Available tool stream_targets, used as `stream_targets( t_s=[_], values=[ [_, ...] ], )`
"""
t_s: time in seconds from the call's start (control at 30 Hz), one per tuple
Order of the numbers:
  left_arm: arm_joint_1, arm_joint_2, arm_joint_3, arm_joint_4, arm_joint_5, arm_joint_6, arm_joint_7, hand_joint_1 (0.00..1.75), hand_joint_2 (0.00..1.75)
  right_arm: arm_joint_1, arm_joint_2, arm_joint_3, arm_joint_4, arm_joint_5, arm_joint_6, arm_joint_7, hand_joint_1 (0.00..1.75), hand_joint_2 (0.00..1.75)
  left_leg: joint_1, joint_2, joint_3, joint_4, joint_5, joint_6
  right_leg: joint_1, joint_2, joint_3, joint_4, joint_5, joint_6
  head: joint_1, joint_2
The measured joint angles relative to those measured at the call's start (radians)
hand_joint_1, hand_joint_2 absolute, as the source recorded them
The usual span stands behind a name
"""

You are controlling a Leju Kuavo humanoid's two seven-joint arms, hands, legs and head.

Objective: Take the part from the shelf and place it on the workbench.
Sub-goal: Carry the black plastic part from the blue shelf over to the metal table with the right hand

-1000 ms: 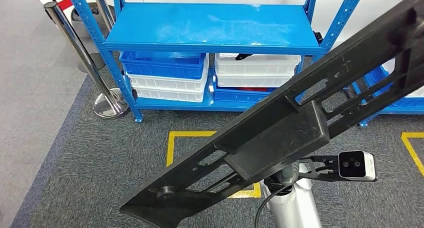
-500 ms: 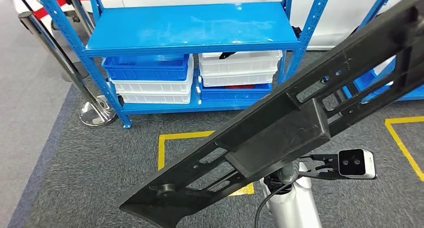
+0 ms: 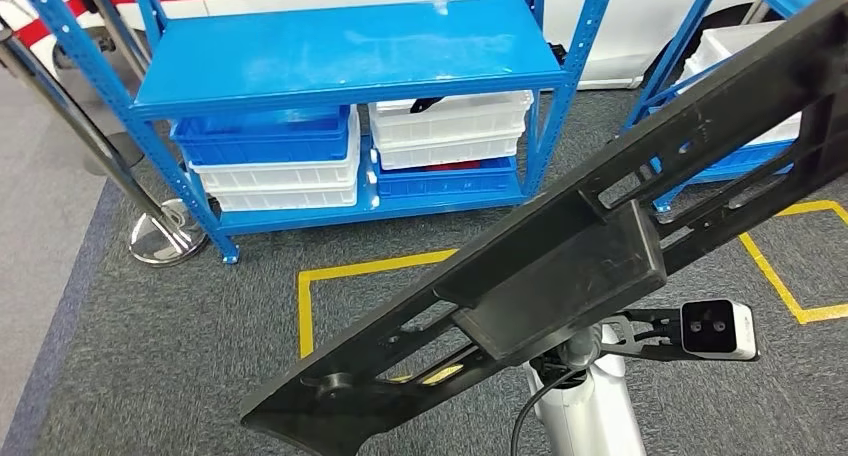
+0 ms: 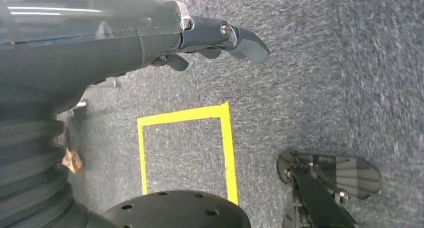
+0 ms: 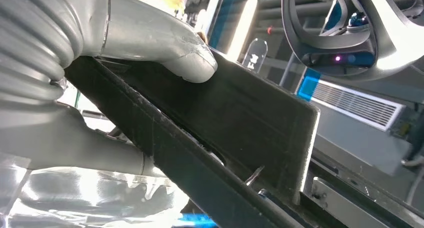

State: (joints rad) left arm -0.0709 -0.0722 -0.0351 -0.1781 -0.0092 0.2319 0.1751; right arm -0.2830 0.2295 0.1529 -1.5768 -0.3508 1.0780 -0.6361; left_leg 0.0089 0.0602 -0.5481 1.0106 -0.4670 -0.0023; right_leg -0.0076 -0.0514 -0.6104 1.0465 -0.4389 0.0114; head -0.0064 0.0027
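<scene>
Right wrist view puts the right robot hand close up: its thick grey thumb lies against the underside of the long black part, and grey finger surfaces lie against the underside too, so the robot hand grips the part from below. Much of the fingers is hidden behind the part, and one end of the part is cut off by the picture's edge.

Head view shows the same part running slantwise across the picture, from low near the middle up to the right edge, where its far end is cut off. It is held in the air above the grey carpet, and it hides the robot hand beneath it; below it show a silver arm and a small white camera.

Left wrist view shows the left robot hand hanging over the carpet, its dark fingers loosely apart and holding nothing.

Beyond the part stands a blue shelf, with white and blue bins stacked on its lowest level. Yellow tape marks a square on the carpet before the shelf. A chrome post base stands beside the shelf's left leg.
</scene>
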Motion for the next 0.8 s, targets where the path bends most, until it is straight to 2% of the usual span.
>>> stream_targets(
  t_s=[0.03, 0.1, 0.17, 0.2, 0.27, 0.3, 0.33, 0.37, 0.43, 0.47, 0.53, 0.6, 0.67, 0.7, 0.73, 0.8],
  values=[
    [0.000, 0.000, 0.000, 0.000, 0.000, 0.000, 0.000, 0.00, 1.75, 0.000, 0.000, 0.000, 0.000, 0.000, 0.000, 0.000, 1.75, 1.75, -0.003, 0.006, 0.000, 0.000, -0.001, -0.006, 0.004, -0.001, 0.002, -0.010, -0.003, -0.007, 0.000, 0.000],
    [-0.002, 0.000, 0.000, 0.000, 0.000, 0.000, 0.000, 0.00, 1.75, 0.000, 0.000, 0.000, -0.001, -0.001, 0.000, 0.000, 1.75, 1.75, -0.002, 0.015, 0.002, -0.001, -0.004, -0.018, 0.004, 0.018, -0.001, -0.013, 0.001, -0.020, -0.001, 0.000],
    [-0.003, 0.001, 0.000, 0.000, 0.000, 0.000, -0.001, 0.00, 1.75, -0.001, 0.001, -0.001, -0.003, -0.002, 0.001, 0.000, 1.75, 1.75, 0.001, -0.003, -0.009, 0.030, -0.031, -0.028, -0.001, 0.033, 0.000, -0.019, 0.007, -0.033, -0.001, 0.000],
    [-0.002, 0.002, 0.000, 0.000, 0.000, 0.000, -0.002, 0.00, 1.75, -0.001, 0.002, -0.001, -0.005, -0.002, 0.002, 0.000, 1.75, 1.75, 0.003, -0.021, -0.029, 0.075, -0.059, -0.031, -0.004, 0.040, 0.000, -0.021, 0.009, -0.038, -0.002, 0.000],
    [-0.003, 0.003, 0.000, 0.000, 0.000, 0.000, -0.004, 0.00, 1.75, 0.001, 0.002, -0.003, -0.005, -0.004, 0.006, 0.000, 1.75, 1.75, 0.003, -0.046, -0.088, 0.210, -0.124, -0.034, -0.002, 0.054, -0.001, -0.021, 0.009, -0.044, -0.003, 0.000],
    [-0.004, 0.004, 0.000, 0.000, -0.001, 0.000, -0.005, 0.00, 1.75, 0.003, 0.002, -0.003, -0.005, -0.004, 0.007, -0.001, 1.75, 1.75, 0.003, -0.050, -0.113, 0.263, -0.140, -0.035, 0.000, 0.062, -0.002, -0.020, 0.010, -0.045, -0.003, 0.000],
    [-0.006, 0.004, 0.000, 0.000, -0.002, 0.000, -0.005, 0.00, 1.75, 0.004, 0.002, -0.003, -0.005, -0.005, 0.009, -0.001, 1.75, 1.75, 0.003, -0.051, -0.123, 0.285, -0.137, -0.035, 0.001, 0.072, -0.002, -0.018, 0.010, -0.045, -0.003, 0.000],
    [-0.007, 0.005, 0.000, 0.000, -0.004, 0.000, -0.005, 0.00, 1.75, 0.005, 0.002, -0.004, -0.005, -0.006, 0.010, -0.001, 1.75, 1.75, 0.003, -0.052, -0.114, 0.266, -0.113, -0.033, 0.001, 0.084, -0.002, -0.016, 0.010, -0.045, -0.003, 0.000],
    [-0.005, 0.008, 0.000, 0.000, -0.009, 0.001, -0.008, 0.00, 1.75, 0.006, 0.002, -0.005, -0.005, -0.007, 0.012, -0.003, 1.75, 1.75, 0.004, -0.071, -0.059, 0.143, -0.042, -0.027, 0.001, 0.107, -0.002, -0.011, 0.009, -0.044, -0.003, 0.000],
    [-0.004, 0.009, 0.000, 0.000, -0.011, 0.001, -0.011, 0.00, 1.75, 0.006, 0.002, -0.006, -0.005, -0.008, 0.012, -0.005, 1.75, 1.75, 0.005, -0.087, -0.032, 0.080, -0.019, -0.024, 0.002, 0.118, -0.005, -0.007, 0.008, -0.041, -0.003, 0.000],
    [-0.002, 0.012, -0.001, 0.001, -0.016, 0.001, -0.014, 0.00, 1.75, 0.008, 0.002, -0.008, -0.006, -0.010, 0.012, -0.009, 1.75, 1.75, 0.004, -0.108, -0.008, 0.021, -0.009, -0.018, 0.001, 0.134, -0.015, -0.003, 0.012, -0.030, -0.002, 0.000],
    [-0.005, 0.013, -0.003, 0.001, -0.022, 0.000, -0.011, 0.00, 1.75, 0.013, 0.002, -0.012, -0.010, -0.011, 0.012, -0.013, 1.75, 1.75, 0.004, -0.099, -0.008, 0.012, -0.006, -0.008, 0.000, 0.146, -0.022, -0.006, 0.019, -0.016, -0.002, 0.000],
    [-0.005, 0.014, -0.005, 0.001, -0.026, 0.000, -0.006, 0.00, 1.75, 0.018, 0.002, -0.016, -0.020, -0.011, 0.012, -0.016, 1.75, 1.75, 0.008, -0.082, -0.004, 0.001, 0.003, 0.006, 0.002, 0.127, -0.032, 0.013, 0.004, -0.006, 0.001, 0.000],
    [-0.004, 0.015, -0.006, 0.001, -0.028, 0.000, -0.003, 0.00, 1.75, 0.019, 0.002, -0.017, -0.025, -0.011, 0.011, -0.018, 1.75, 1.75, 0.011, -0.072, -0.003, -0.004, 0.006, 0.012, 0.003, 0.108, -0.049, 0.051, -0.019, -0.002, 0.004, 0.000],
    [-0.003, 0.017, -0.007, 0.001, -0.030, 0.001, -0.002, 0.00, 1.75, 0.021, 0.002, -0.019, -0.029, -0.012, 0.012, -0.019, 1.75, 1.75, 0.009, -0.063, -0.003, -0.006, 0.007, 0.015, 0.002, 0.086, -0.076, 0.109, -0.051, 0.001, 0.007, 0.000],
    [-0.002, 0.018, -0.009, 0.001, -0.031, 0.002, 0.000, 0.00, 1.75, 0.027, 0.002, -0.022, -0.033, -0.012, 0.012, -0.021, 1.75, 1.75, 0.008, -0.044, -0.005, -0.006, 0.008, 0.018, -0.002, 0.065, -0.137, 0.236, -0.104, 0.007, 0.009, 0.000]
  ],
)
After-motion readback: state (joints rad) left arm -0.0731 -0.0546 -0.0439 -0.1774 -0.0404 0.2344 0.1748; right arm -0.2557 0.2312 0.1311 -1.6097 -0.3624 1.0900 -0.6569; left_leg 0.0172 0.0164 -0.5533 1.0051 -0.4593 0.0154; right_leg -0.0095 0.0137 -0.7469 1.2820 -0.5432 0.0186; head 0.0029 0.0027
